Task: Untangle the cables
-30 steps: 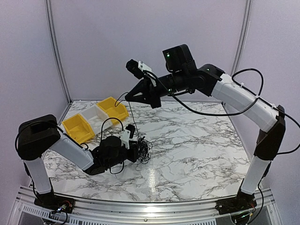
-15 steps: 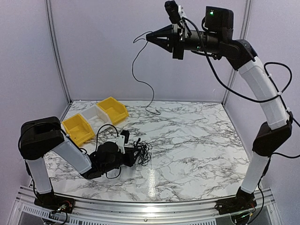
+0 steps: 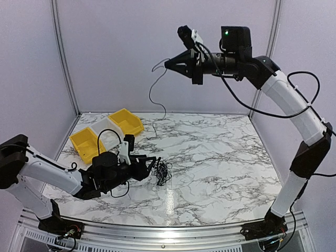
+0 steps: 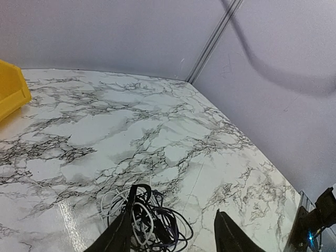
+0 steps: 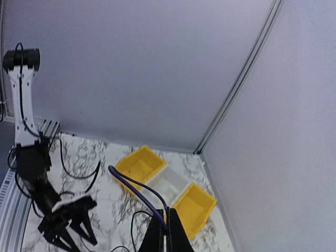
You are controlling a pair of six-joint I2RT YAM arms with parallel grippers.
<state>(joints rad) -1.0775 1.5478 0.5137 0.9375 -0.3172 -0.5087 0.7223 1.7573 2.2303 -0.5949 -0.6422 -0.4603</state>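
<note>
The cables (image 3: 163, 172) lie as a small knotted clump on the desk (image 3: 226, 157), near its middle, with thin loops piled over one another. One strand (image 3: 150, 92) is out of the heap. It hangs from high above the desk and curls down until its lower end trails on the marble near the back wall, well apart from the clump (whether some fine thread joins the two is too small to tell).

The right claw (image 3: 169, 65) is clenched on the top of that strand. In its wrist view the fingers are pressed together and the dark wire runs out from between them. The left claw (image 3: 153, 166) sits low, just beside the clump, fingers spread and gripping nothing. In its own view the loops lie against the left finger (image 4: 118, 236).

Behind it stand a yellow bin (image 3: 84, 143), a white bin (image 3: 107, 131) and a second yellow bin (image 3: 127, 122) in a row.

By my reading the work is at an early stage. One cable is drawn free but not yet set down, and the bulk of the tangle has to be picked apart strand by strand.
</note>
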